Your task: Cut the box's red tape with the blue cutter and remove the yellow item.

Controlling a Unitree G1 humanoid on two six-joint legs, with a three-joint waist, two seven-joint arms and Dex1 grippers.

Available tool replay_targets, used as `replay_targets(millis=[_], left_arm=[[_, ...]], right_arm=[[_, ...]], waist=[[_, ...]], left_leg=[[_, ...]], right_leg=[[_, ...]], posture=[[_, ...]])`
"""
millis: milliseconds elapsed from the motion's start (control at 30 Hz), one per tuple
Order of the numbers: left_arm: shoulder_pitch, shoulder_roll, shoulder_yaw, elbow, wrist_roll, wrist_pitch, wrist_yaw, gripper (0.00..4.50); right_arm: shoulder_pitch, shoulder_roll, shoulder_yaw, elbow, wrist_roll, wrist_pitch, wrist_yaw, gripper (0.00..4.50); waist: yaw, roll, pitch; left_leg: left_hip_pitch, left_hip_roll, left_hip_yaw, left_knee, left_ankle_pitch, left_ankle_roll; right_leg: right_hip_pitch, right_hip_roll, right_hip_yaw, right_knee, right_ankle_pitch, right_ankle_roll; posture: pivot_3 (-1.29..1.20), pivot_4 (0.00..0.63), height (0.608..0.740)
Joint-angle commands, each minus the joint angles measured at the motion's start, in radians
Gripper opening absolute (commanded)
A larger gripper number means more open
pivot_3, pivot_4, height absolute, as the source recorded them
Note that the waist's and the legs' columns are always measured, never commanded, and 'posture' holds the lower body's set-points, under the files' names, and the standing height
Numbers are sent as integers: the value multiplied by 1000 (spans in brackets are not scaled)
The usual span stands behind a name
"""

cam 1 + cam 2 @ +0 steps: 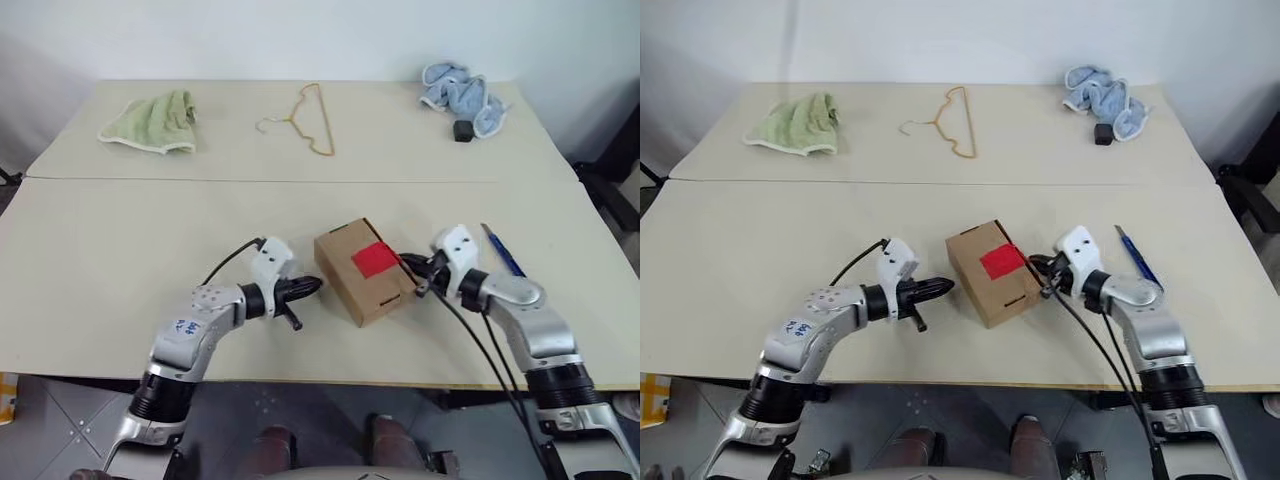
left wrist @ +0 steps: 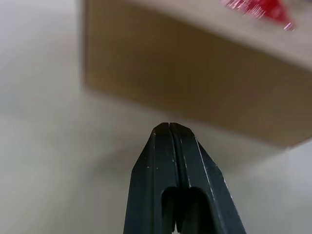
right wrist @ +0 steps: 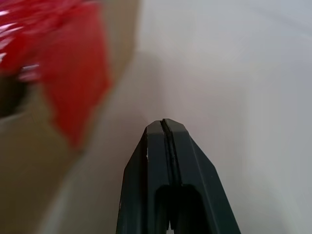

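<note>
The brown box [image 1: 362, 272] lies on the near table with the red tape [image 1: 375, 259] across its top, flaps closed. My left gripper [image 1: 312, 286] is shut and empty, its tip just short of the box's left side [image 2: 195, 92]. On the box's right side my right gripper [image 1: 410, 266] is shut and empty, close beside the taped edge [image 3: 73, 83]. The blue cutter [image 1: 502, 250] lies on the table to the right of my right wrist, held by nothing. The yellow item is on the floor at the lower left.
At the back of the table lie a pale green cloth [image 1: 152, 122], a gold wire hanger [image 1: 306, 120] and a light blue cloth [image 1: 462, 93] with a small black object [image 1: 462, 131] beside it. A seam [image 1: 300, 180] joins the two tabletops.
</note>
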Motion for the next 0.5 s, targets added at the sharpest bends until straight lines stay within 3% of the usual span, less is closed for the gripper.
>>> replay_targets(millis=[33, 500], left_arm=[[-9, 16, 19, -28, 0, 38, 25, 0], [104, 200, 133, -169, -81, 160, -19, 0]], right_arm=[[-1, 14, 36, -141, 48, 125, 27, 20], [26, 133, 160, -375, 59, 508, -100, 20]], waist=[[-5, 0, 0], [-7, 0, 0]], left_leg=[[0, 0, 0, 0, 0, 0], [1, 1, -8, -1, 0, -1]], right_leg=[[0, 0, 0, 0, 0, 0], [0, 1, 0, 0, 0, -1]], posture=[[0, 150, 740], [0, 150, 740]])
